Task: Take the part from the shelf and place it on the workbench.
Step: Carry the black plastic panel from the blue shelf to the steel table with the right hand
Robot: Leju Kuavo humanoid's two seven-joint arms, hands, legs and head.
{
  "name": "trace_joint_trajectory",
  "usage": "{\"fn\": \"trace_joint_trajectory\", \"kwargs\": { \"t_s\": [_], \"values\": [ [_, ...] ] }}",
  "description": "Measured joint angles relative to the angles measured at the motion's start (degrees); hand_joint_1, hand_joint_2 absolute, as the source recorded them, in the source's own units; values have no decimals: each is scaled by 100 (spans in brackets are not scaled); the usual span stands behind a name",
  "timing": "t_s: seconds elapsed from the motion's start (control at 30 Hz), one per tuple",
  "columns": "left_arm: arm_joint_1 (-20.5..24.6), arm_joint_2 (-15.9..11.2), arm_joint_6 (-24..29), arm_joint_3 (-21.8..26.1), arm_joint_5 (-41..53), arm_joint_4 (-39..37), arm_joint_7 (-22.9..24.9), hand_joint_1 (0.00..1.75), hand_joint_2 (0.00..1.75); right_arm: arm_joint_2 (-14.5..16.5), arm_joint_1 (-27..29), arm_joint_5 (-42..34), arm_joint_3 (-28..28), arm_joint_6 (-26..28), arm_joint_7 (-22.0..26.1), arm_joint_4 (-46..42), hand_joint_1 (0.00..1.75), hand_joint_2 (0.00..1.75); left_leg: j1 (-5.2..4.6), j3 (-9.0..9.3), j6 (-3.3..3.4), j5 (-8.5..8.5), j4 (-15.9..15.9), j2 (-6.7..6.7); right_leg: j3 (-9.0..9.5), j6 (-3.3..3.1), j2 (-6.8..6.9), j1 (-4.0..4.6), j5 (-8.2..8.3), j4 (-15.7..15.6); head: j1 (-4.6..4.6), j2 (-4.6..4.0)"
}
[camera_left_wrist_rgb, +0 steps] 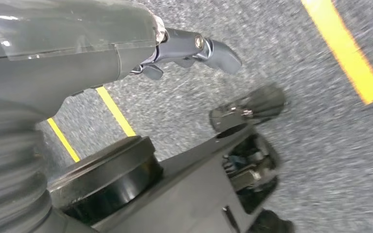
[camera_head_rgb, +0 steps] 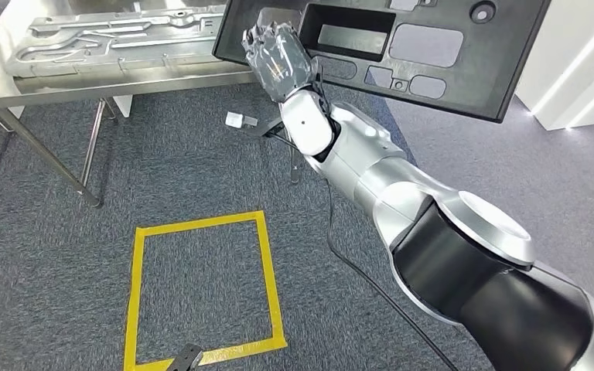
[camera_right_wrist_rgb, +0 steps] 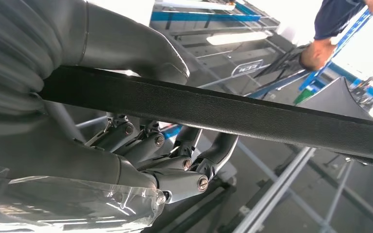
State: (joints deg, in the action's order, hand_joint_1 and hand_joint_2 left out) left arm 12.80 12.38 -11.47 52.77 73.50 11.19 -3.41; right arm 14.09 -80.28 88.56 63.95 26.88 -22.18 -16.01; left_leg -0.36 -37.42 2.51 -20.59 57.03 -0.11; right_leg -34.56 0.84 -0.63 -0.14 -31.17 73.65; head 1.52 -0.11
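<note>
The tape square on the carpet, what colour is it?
Yellow. The tape square shows best in the head view, lying on grey carpet.

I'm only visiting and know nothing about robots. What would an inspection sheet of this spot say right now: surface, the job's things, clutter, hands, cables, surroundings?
Surface: steel workbench at upper left, on thin legs.
Job's things: black panel, with cut-outs, held up in the air, tilted, beside the bench and not on it.
Clutter: grey metal tray lying on the bench; small white item on the right wrist's bracket.
Hands: right hand grips the panel's edge, thumb on one face, fingers on the other; left hand hangs over the carpet, holding nothing.
Cables: black cable hanging along the right arm.
Surroundings: grey carpet, yellow tape square; blue racking and a person behind.
</note>
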Motion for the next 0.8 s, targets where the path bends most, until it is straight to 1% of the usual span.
{"fn": "trace_joint_trajectory", "kwargs": {
  "t_s": [0.03, 0.07, 0.1, 0.13, 0.17, 0.2, 0.23, 0.27, 0.3, 0.33, 0.4, 0.43, 0.47, 0.5, 0.57, 0.6, 0.63, 0.67, 0.7, 0.73, 0.77, 0.8],
  "values": [
    [-2, 2, 11, 16, -26, 0, 22, 0, 175, -8, 27, 0, 15, -6, 5, 7, 175, 175, 6, 107, 1, -88, -3, -9, -241, 13, 5, -11, -257, 133, 1, 0],
    [-9, 5, 24, 31, -49, 0, 46, 0, 175, -17, 49, 0, 29, -13, 14, 15, 175, 175, 14, 221, -6, -184, -4, -23, -442, 21, 7, -18, -554, 157, 0, 0],
    [-20, 8, 35, 44, -67, 0, 65, 0, 175, -24, 63, 0, 42, -17, 24, 22, 175, 175, 23, 339, -17, -281, -4, -38, -593, 25, 9, -20, -801, 81, -1, 0],
    [-28, 10, 45, 56, -85, 0, 78, 0, 175, -29, 69, 0, 56, -20, 36, 28, 175, 175, 33, 459, -29, -378, -4, -52, -692, 30, 11, -21, -896, -97, -1, 0],
    [-34, 12, 54, 68, -99, 0, 87, 0, 175, -33, 71, 0, 72, -23, 48, 33, 175, 175, 41, 579, -42, -478, -3, -60, -745, 29, 16, -20, -752, -376, -1, 0],
    [-39, 16, 62, 83, -113, -1, 90, 0, 175, -43, 75, 0, 85, -26, 56, 39, 175, 175, 46, 672, -59, -574, -3, -66, -759, 13, 24, -14, -296, -745, -1, 0],
    [-43, 24, 72, 101, -126, -5, 91, 0, 175, -53, 82, 0, 105, -31, 60, 48, 175, 175, 45, 755, -81, -668, 20, -74, -765, -10, 33, -3, 315, -1127, 0, 0],
    [-44, 31, 80, 122, -137, -10, 92, 0, 175, -64, 92, 0, 127, -37, 66, 57, 175, 175, 39, 798, -114, -755, 38, -83, -758, -39, 40, 8, 868, -1401, 0, 0],
    [-46, 37, 87, 142, -150, -15, 91, 0, 175, -72, 106, 0, 146, -48, 73, 66, 175, 175, 35, 837, -150, -822, 56, -92, -753, -72, 43, 20, 1254, -1566, 0, 0],
    [-44, 42, 95, 158, -166, -20, 89, 0, 175, -70, 112, 0, 163, -59, 80, 70, 175, 175, 30, 868, -185, -855, 89, -99, -746, -102, 41, 26, 1383, -1618, 0, 0],
    [-40, 39, 102, 179, -196, -20, 82, 0, 175, -65, 106, 0, 175, -80, 89, 73, 175, 175, 37, 895, -237, -884, 150, -94, -675, -169, 39, 19, 1344, -1638, -1, 0],
    [-39, 38, 104, 190, -212, -20, 76, 0, 175, -61, 96, 0, 180, -85, 90, 73, 175, 175, 43, 855, -263, -912, 258, -84, -623, -202, 39, 7, 1324, -1667, 1, 0],
    [-38, 36, 105, 201, -224, -20, 69, 0, 175, -59, 91, 0, 189, -91, 92, 73, 175, 175, 53, 764, -290, -993, 451, -72, -567, -230, 38, -3, 1306, -1693, 1, 0],
    [-37, 34, 106, 215, -235, -20, 61, 0, 175, -54, 94, 0, 206, -100, 96, 74, 175, 175, 66, 610, -319, -1119, 740, -59, -520, -248, 34, -11, 1288, -1713, 1, 0],
    [-37, 34, 106, 245, -247, -20, 44, 0, 175, -50, 117, 0, 240, -122, 105, 75, 175, 175, 91, 201, -369, -1440, 1388, -42, -465, -264, 26, -15, 1239, -1722, 2, 0],
    [-41, 32, 106, 260, -249, -20, 37, 0, 175, -49, 133, 0, 252, -134, 108, 75, 175, 175, 103, 44, -385, -1520, 1560, -37, -449, -260, 22, -16, 1216, -1718, 2, 0],
    [-44, 26, 104, 273, -250, -20, 32, 0, 175, -49, 147, 0, 257, -142, 109, 76, 175, 175, 113, -33, -398, -1484, 1552, -32, -437, -251, 18, -19, 1196, -1709, 2, 0],
    [-46, 20, 103, 285, -252, -20, 27, 0, 175, -49, 154, 0, 264, -150, 109, 77, 175, 175, 122, -9, -405, -1311, 1339, -28, -429, -238, 15, -24, 1179, -1695, 2, 0],
    [-46, 13, 103, 294, -253, -20, 23, 0, 175, -48, 156, 0, 272, -159, 109, 77, 175, 175, 132, 94, -411, -1047, 979, -25, -425, -220, 14, -29, 1162, -1676, 1, 0],
    [-45, 8, 102, 301, -254, -20, 18, 0, 175, -48, 154, 0, 280, -167, 109, 78, 175, 175, 137, 206, -407, -819, 605, -21, -423, -198, 13, -28, 1148, -1651, 1, 0],
    [-43, 6, 101, 307, -255, -20, 12, 0, 175, -47, 152, 0, 291, -178, 110, 79, 175, 175, 132, 295, -381, -691, 316, -20, -429, -171, 11, -24, 1142, -1633, 1, 0],
    [-44, 5, 98, 309, -256, -20, 7, 0, 175, -47, 151, 0, 303, -190, 113, 80, 175, 175, 121, 347, -346, -612, 152, -20, -436, -138, 9, -18, 1136, -1623, 1, 0]
  ]
}}
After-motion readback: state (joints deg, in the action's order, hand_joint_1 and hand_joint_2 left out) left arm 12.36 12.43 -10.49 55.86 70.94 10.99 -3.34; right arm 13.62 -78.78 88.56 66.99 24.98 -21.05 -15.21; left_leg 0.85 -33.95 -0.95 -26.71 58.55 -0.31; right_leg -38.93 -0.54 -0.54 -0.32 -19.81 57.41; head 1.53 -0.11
